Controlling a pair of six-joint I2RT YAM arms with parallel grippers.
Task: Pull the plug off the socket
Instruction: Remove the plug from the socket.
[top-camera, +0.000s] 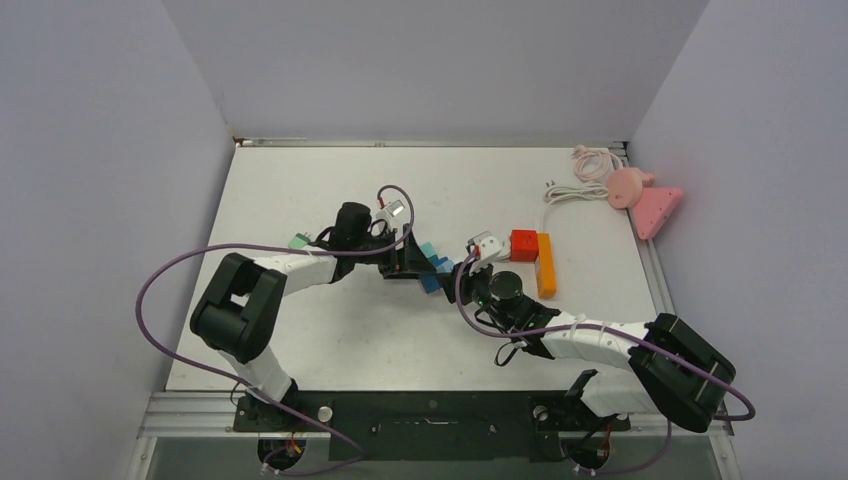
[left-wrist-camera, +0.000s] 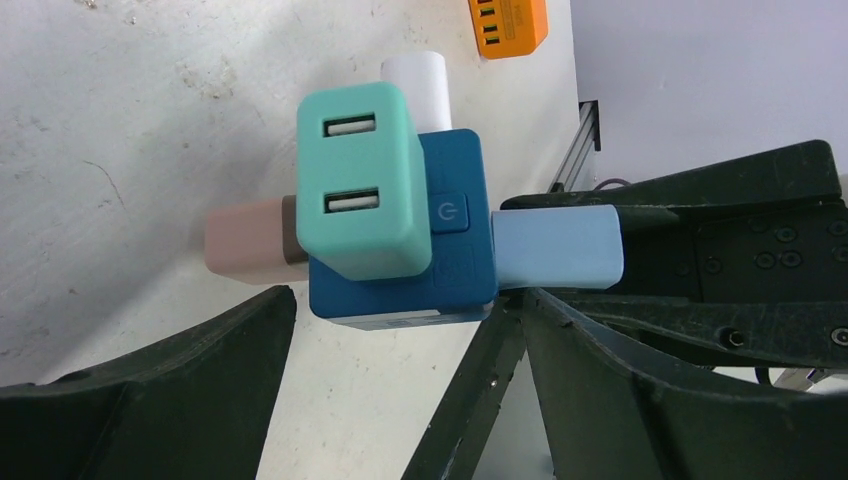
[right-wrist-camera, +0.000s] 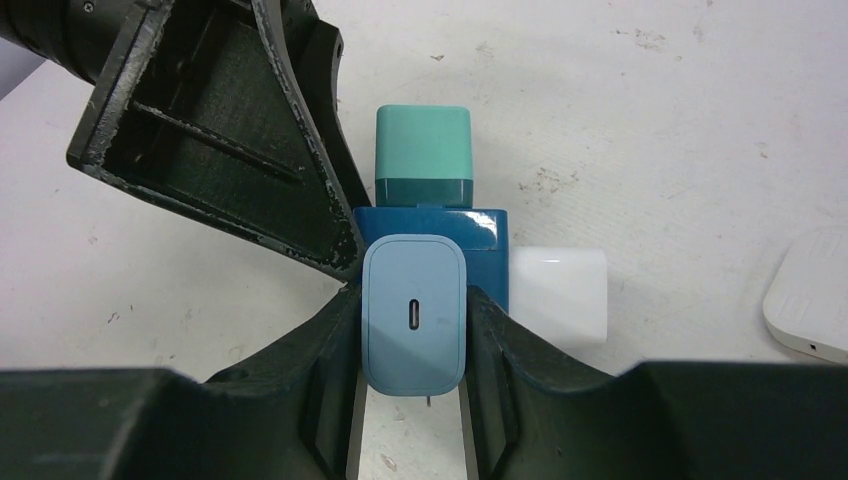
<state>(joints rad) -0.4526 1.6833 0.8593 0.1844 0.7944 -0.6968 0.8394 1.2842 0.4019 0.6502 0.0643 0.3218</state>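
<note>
Plug: we see the light blue rounded plastic plug (right-wrist-camera: 413, 300) seated in 1 side face of the dark blue plastic cube socket (left-wrist-camera: 455, 270), near the middle of the white table (top-camera: 300, 180).
Axis: its long axis lies level with the table and runs straight out of the cube toward the right arm. The slot-shaped port on its free end faces the right wrist camera.
Seating: in the left wrist view its inner end meets the cube with no gap we can make out.
Right gripper (right-wrist-camera: 413, 350): clamped on the plug, 1 finger against each long side.
Left gripper (left-wrist-camera: 405, 300): jaws spread wide, straddling the cube. Whether either finger touches it, we cannot tell.
Other faces: a teal 2-port plastic charger (left-wrist-camera: 365, 185) points at the left wrist camera, a white plastic plug (left-wrist-camera: 415, 80) sticks out sideways, and a pinkish-beige plug (left-wrist-camera: 245, 240) sits opposite the light blue one.
</note>
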